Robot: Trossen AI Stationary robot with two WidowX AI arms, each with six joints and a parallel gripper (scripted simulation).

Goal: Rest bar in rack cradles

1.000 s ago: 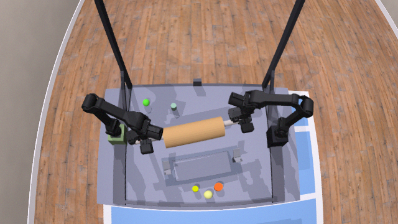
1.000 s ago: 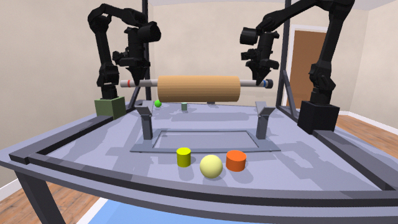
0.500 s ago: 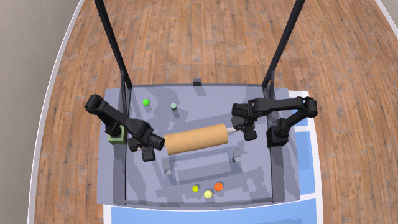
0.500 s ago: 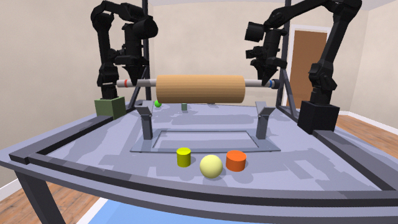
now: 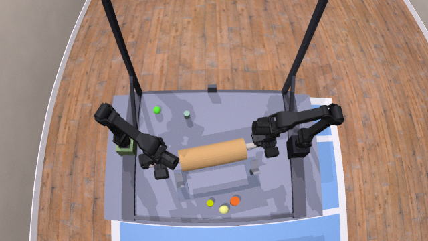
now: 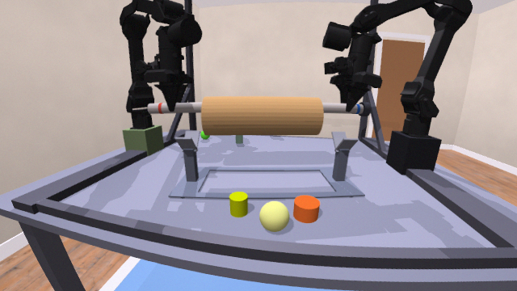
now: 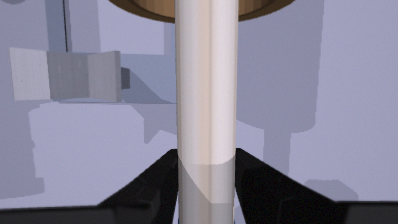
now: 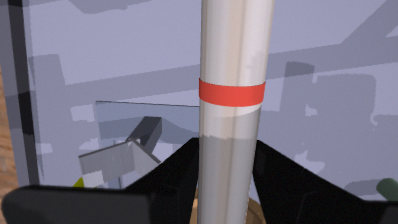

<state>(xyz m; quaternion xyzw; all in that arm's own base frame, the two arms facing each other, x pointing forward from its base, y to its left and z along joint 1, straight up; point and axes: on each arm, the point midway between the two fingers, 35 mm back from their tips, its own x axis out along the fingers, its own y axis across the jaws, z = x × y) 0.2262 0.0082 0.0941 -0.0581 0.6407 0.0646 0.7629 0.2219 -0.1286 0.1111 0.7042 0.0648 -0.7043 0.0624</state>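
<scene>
While the left wrist view misses the red band (image 6: 160, 107) (image 8: 231, 95) shown in the right wrist view, both left gripper (image 5: 257, 144) (image 6: 350, 108) (image 7: 207, 152) and right gripper (image 5: 152, 165) (image 6: 172, 108) (image 8: 224, 146) pinch the bar (image 5: 250, 146) (image 6: 190, 107) (image 7: 207, 90) (image 8: 235, 50), above the rack (image 5: 179, 180) (image 6: 190, 166) (image 7: 67, 75) (image 8: 120, 160)

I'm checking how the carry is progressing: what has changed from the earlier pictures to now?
The bar and paper roll moved toward the rack and the table's front edge, both arms moving along. Nothing was newly grasped or released; both end effectors still hold the bar. The rack and small cylinders and balls stayed put.
</scene>
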